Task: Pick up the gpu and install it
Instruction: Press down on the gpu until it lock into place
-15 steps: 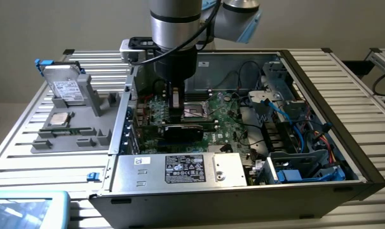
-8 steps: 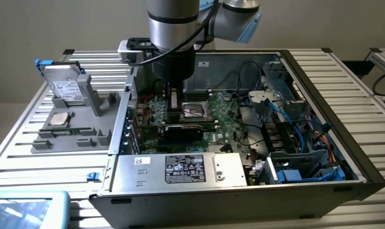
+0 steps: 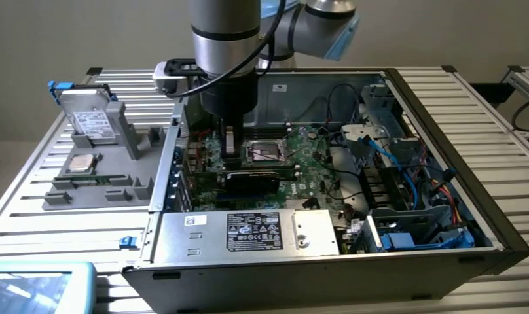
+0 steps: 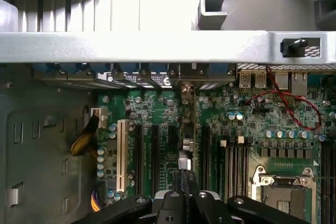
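- Exterior view: gpu [image 3: 251, 178] stands edge-down on the motherboard [image 3: 313, 163] inside the case [image 3: 474, 196].
- Pincer [image 4: 186, 190] closed on the card's top edge.
- Seating apparently unfinished; slot contact obscured.

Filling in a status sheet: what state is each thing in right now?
gripper: shut on the gpu's edge.
gpu: upright over the motherboard slots, seating unclear.
computer case: open, side panel off.
hard drive: standing in the tray.
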Motion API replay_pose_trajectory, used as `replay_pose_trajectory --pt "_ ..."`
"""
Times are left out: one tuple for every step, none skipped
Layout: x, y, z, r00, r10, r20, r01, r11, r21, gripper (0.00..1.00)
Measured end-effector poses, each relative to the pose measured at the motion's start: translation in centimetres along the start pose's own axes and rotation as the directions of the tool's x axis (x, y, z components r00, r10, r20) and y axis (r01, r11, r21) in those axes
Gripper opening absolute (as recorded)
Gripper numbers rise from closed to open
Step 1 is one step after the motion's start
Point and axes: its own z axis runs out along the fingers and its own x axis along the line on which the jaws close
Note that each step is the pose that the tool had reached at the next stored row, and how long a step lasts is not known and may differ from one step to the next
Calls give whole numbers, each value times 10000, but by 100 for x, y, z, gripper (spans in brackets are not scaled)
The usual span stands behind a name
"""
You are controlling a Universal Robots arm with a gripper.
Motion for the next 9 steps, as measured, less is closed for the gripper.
replay_pose_trajectory --pt "-1 11 16 10000 30 0 -30 10000 7 12" --pt "-3 22 32 10000 62 0 -62 10000 10 12" --pt "-5 33 49 10000 95 1 -95 10000 14 12" --pt "-8 43 64 9999 129 2 -129 9999 16 12" --pt "-11 55 81 9999 160 2 -160 9999 17 12" --pt "-16 66 95 9998 187 3 -187 9998 20 12" --pt "-22 71 106 9998 213 3 -213 9998 21 12" --pt "-30 73 111 9997 235 2 -235 9997 23 12" --pt "-38 75 117 9997 259 4 -259 9997 29 12"
